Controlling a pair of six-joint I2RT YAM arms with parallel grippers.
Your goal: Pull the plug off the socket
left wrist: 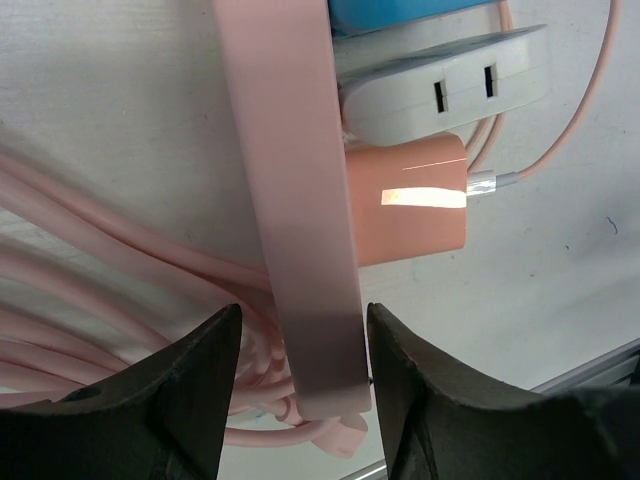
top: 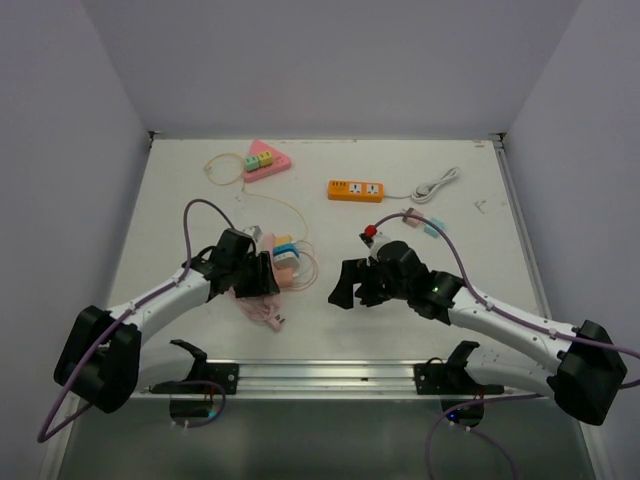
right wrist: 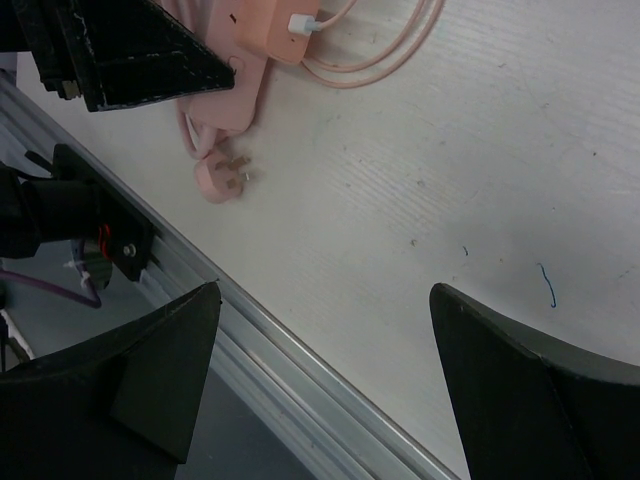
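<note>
The socket is a pink power strip (left wrist: 290, 180) lying on the white table, also in the top view (top: 283, 262). Four plugs sit along its side: a pink adapter (left wrist: 405, 205) with a thin cable, a white plug (left wrist: 440, 90), a blue one (left wrist: 400, 15) and a yellow-orange one. My left gripper (left wrist: 303, 330) straddles the strip's near end. Its right finger is almost against the strip, and a gap shows at the left finger. My right gripper (right wrist: 325, 295) hangs wide open over bare table to the right (top: 345, 285), holding nothing.
The strip's own pink cable lies coiled beside it, ending in a loose three-pin plug (right wrist: 222, 178). An orange power strip (top: 356, 189) with a white cord and a pink triangular socket (top: 264, 160) lie at the back. A metal rail (top: 330, 375) runs along the near edge.
</note>
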